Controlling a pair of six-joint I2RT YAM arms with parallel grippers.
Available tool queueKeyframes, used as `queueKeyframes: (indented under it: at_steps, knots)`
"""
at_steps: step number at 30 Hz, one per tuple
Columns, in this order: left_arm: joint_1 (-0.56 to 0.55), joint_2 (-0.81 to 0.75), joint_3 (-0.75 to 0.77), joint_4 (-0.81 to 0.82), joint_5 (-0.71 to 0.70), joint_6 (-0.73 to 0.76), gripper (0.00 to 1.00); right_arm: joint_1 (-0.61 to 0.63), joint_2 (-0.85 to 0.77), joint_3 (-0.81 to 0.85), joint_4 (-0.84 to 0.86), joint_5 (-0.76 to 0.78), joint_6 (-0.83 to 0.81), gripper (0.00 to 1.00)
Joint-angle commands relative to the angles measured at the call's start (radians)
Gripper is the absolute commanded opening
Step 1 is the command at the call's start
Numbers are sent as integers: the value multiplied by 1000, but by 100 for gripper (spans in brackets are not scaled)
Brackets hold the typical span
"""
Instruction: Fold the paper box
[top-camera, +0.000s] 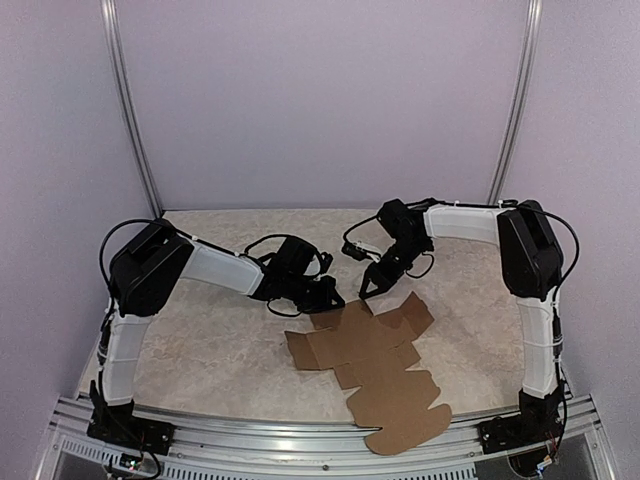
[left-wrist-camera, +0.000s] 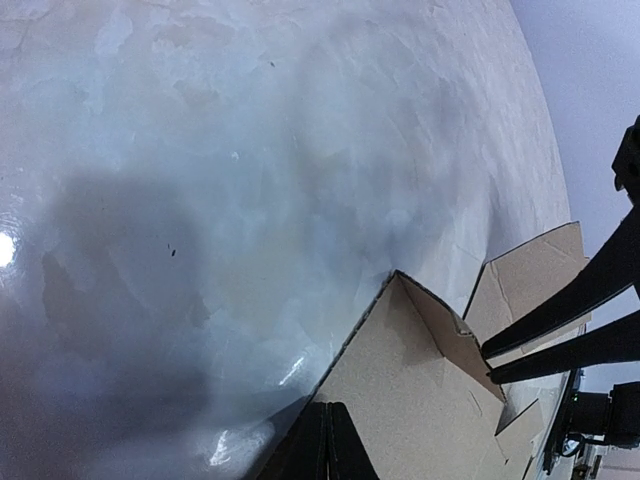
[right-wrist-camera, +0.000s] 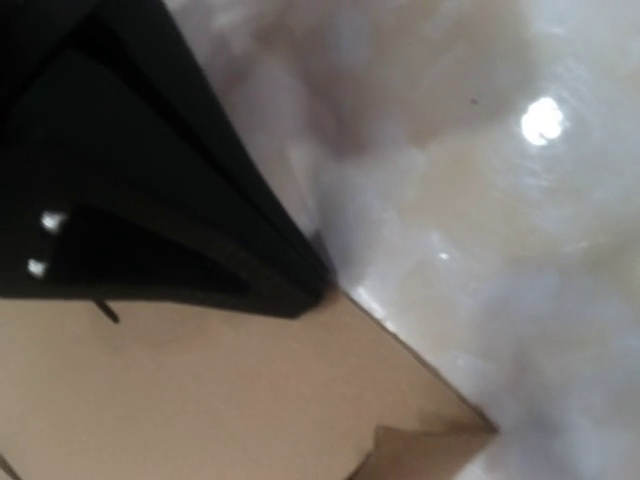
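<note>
Brown die-cut cardboard paper box (top-camera: 375, 360) lies unfolded on beige marbled desk (top-camera: 200, 340), near flap overhanging edge; left fingers (left-wrist-camera: 312, 445) pinched on raised far flap, right fingers (left-wrist-camera: 600, 282) narrow, grip unclear, so fold along score.

Marbled beige table (top-camera: 200, 340); brown paper box (top-camera: 380, 370) lies mostly flat, overhanging near edge.

left hand (top-camera: 333, 297) closed, low, reaching inward | right hand (top-camera: 369, 291) pinched narrow (tips angled down)

left gripper (top-camera: 334, 299), right gripper (top-camera: 366, 292) crowd paper box (top-camera: 380, 362)
</note>
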Motion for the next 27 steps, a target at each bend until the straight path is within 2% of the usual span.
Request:
queueKeyframes:
  at_steps: [1, 4, 13, 16, 20, 22, 27]
  knots:
    - [-13, 49, -22, -78, -12, 3, 2, 14, 48, -23, -13, -49, 1, 4]
    - [-13, 50, -22, -74, -10, 1, 2, 17, 63, -21, -9, -59, 5, 5]
    - [-13, 47, -23, -73, -11, 1, 2, 18, 140, -25, -16, -94, 4, 15]
    - [-13, 44, -25, -68, -12, 1, 2, 19, 149, -30, -10, -78, 4, 20]
    - [-12, 5, -61, -35, -11, 20, 4, 16, 164, -48, 5, -17, 21, 22]
    - [-12, -49, -102, -19, -28, 40, 11, 15, 179, -55, 7, 2, 23, 21]
    - [-3, -268, -230, -98, -165, 34, 45, 13, 198, -61, 9, 5, 21, 20]
